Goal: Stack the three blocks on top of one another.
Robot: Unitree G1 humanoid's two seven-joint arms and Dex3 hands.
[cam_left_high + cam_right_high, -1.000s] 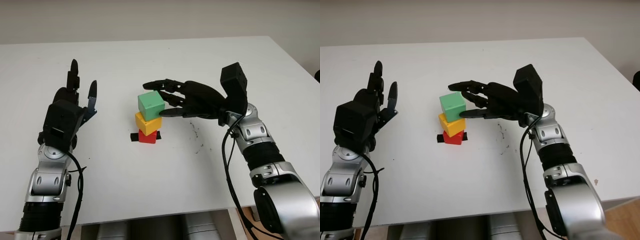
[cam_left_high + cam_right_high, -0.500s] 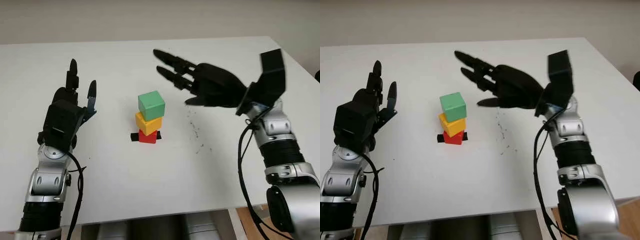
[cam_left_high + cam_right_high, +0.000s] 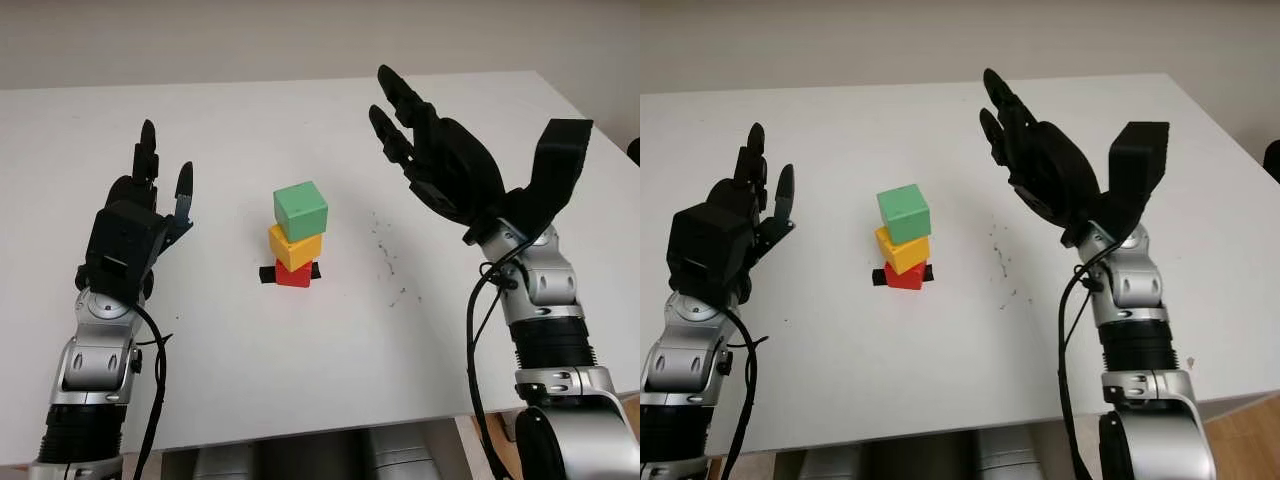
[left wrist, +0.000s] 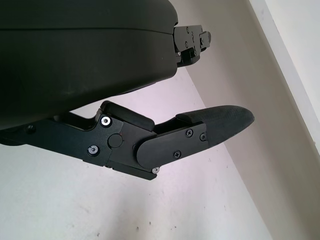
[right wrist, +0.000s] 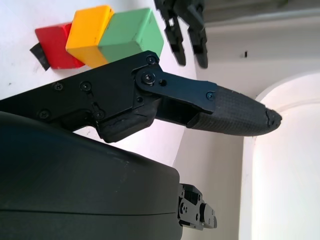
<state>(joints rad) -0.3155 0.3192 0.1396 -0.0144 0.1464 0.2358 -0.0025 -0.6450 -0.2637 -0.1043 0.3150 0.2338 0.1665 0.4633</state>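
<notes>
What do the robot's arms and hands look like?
Both hands, left hand and right hand, are black plastic with three jointed fingers and small screws. The forearms are silver metal with ribbed black bands, and thin black cables loop alongside each wrist.

Green block [image 3: 301,209], yellow-orange block [image 3: 296,246], red block [image 3: 293,274]. Black tape patch [image 3: 269,274] under the red one. White table [image 3: 250,360] with faint dark specks [image 3: 388,262]. Left hand [image 3: 140,205] and right hand [image 3: 440,160] black; forearms silver.
</notes>
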